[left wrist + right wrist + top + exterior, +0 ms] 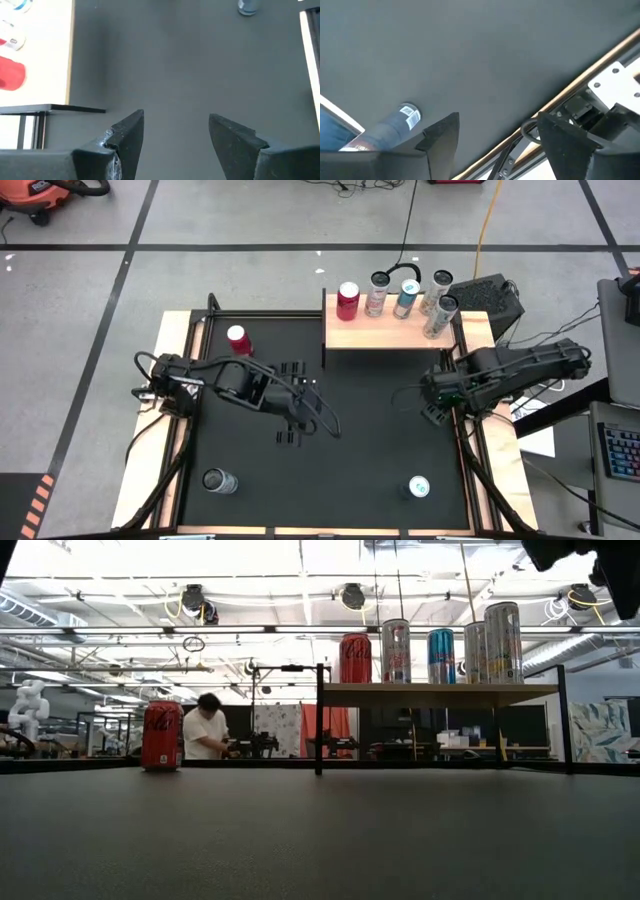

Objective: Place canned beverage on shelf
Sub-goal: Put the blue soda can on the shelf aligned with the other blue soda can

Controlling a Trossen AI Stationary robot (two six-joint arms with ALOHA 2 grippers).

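5 cans (407,298) on shelf (385,334); 3 on table (340,480).

My shelf (385,335) is a pale-wood board on black supports at the table's far edge. Five cans stand upright on it: one red (347,301), three silver, one blue (406,298). Off it, another red can (238,340) stands far left, two more cans near me.

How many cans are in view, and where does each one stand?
8. Five stand on the shelf: red can, then cans at. Three are on the black table: red one far left, grey near left, teal-topped near right.
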